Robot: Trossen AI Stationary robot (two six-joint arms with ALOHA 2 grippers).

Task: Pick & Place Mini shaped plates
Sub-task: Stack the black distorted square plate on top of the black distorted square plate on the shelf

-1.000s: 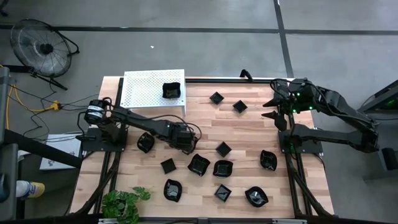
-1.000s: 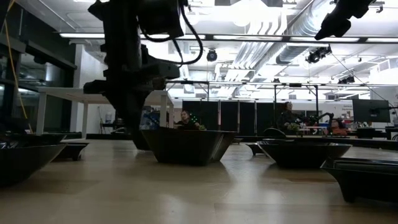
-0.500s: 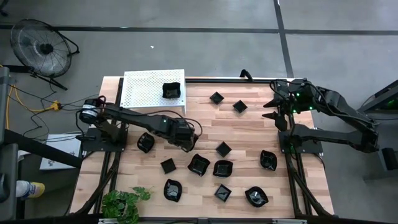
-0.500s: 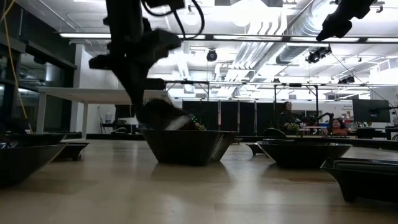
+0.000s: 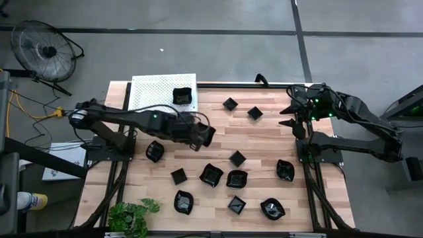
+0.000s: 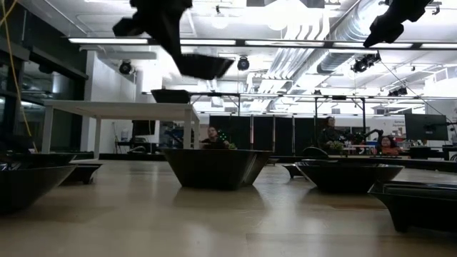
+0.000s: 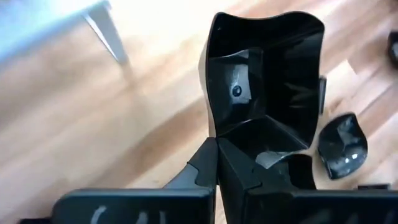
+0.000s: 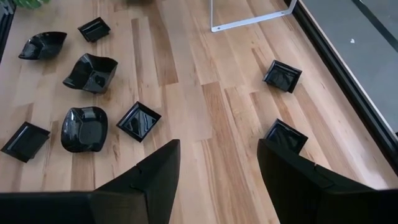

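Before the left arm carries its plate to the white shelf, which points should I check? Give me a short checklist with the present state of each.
1. Left pincer shut on the lifted plate: ok.
2. Plate clear of the table, seen in the low view: ok.
3. Free room on the white shelf beside the plate already there: ok.
4. Right pincer open, waiting at the table's right edge, away from the path: ok.
5. Grip firm enough for the carry: cannot tell.
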